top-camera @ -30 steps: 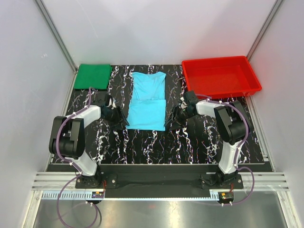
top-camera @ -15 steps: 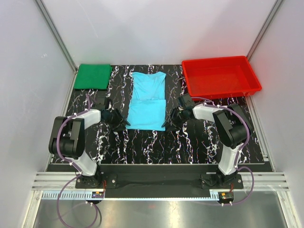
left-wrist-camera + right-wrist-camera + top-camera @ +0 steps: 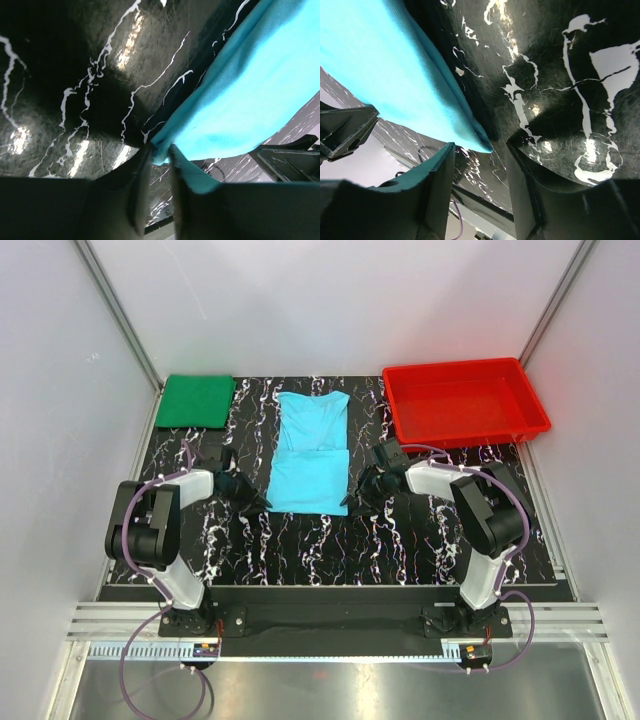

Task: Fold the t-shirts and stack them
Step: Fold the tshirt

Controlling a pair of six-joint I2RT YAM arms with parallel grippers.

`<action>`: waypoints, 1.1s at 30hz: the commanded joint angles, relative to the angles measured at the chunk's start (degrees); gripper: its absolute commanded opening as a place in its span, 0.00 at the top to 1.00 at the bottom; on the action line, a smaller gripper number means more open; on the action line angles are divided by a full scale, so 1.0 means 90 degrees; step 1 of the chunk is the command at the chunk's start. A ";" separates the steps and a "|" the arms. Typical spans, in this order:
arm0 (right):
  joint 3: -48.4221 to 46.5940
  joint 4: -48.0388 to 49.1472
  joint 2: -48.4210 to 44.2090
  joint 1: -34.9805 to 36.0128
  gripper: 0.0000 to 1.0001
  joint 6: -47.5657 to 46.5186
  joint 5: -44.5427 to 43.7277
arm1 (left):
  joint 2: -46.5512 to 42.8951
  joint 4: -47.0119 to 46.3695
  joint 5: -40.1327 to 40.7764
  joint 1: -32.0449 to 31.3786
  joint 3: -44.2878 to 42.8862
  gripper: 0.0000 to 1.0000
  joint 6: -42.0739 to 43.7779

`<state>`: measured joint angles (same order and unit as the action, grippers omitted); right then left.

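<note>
Lab test cell: white panel walls (image 3: 330,300), aluminium frame rails (image 3: 330,618), black marbled table (image 3: 330,550).

On the desk (image 3: 330,550), a partly folded t-shirt (image 3: 312,450) lies in the middle, its near part doubled over itself. A folded t-shirt (image 3: 196,400) sits at the far left corner, and a tray (image 3: 465,400) at the far right. The left fingers (image 3: 136,200) flank the middle shirt's near left corner. The right fingers (image 3: 437,190) flank its near right corner.

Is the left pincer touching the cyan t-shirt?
Touching. The left wrist view shows the cyan t-shirt with its near corner pinched in the left pincer, cloth pressed against both fingers.
</note>
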<state>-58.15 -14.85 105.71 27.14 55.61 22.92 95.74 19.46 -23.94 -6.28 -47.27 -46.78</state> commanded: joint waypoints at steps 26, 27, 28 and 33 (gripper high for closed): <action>0.0280 0.0156 0.0471 0.0325 0.69 0.0481 -0.0808 | 0.0368 -0.0024 0.0365 -0.0015 0.0115 1.00 0.0559; 0.0289 0.0156 0.0471 0.0325 0.74 0.0442 -0.0876 | 0.0319 -0.0024 0.0366 -0.0015 0.0154 1.00 0.0579; 0.0309 0.0156 0.0471 0.0325 0.90 0.0413 -0.0896 | 0.0290 -0.0014 0.0404 -0.0024 0.0193 1.00 0.0599; 0.0299 -0.0098 0.0296 0.0325 1.00 -0.0144 -0.1003 | -0.0080 -0.0043 0.0395 -0.0044 0.0592 1.00 0.0560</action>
<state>-57.30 -10.92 107.28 29.28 59.27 20.56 95.70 16.82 -25.50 -6.28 -46.15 -44.16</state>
